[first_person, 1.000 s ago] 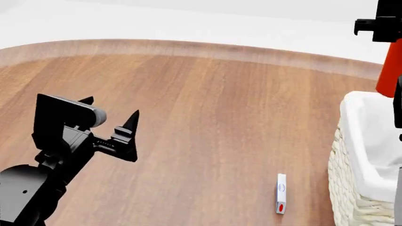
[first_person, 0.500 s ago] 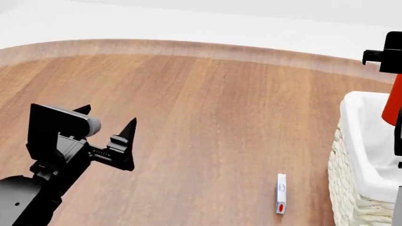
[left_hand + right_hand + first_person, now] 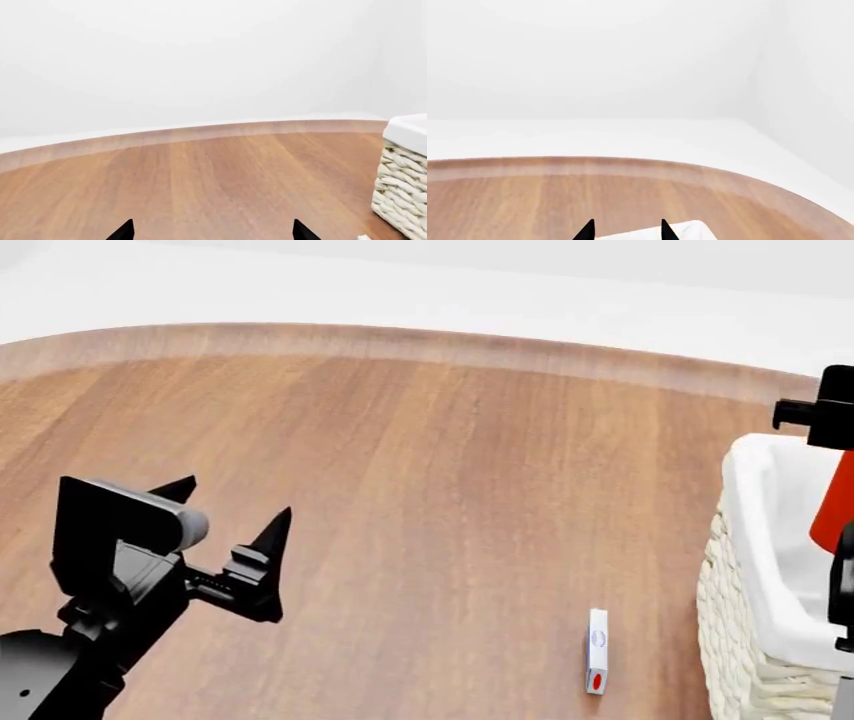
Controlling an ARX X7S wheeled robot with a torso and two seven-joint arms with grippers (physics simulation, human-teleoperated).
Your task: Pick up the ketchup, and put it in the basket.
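Nearest the head camera, the left gripper (image 3: 227, 540) is held with its fingers spread wide and empty above the wooden table (image 3: 441, 480), with a small white-red flat box (image 3: 597, 652) lying off to its right toward the basket (image 3: 761, 570). Farther right, at the frame edge, the ketchup (image 3: 833, 510) appears to be held by the right gripper (image 3: 625, 231), whose tips are seen close together. The bottle hangs roughly upright directly below that gripper, over the basket's white liner, so the right arm is judged the nearer one and release the likely next step.
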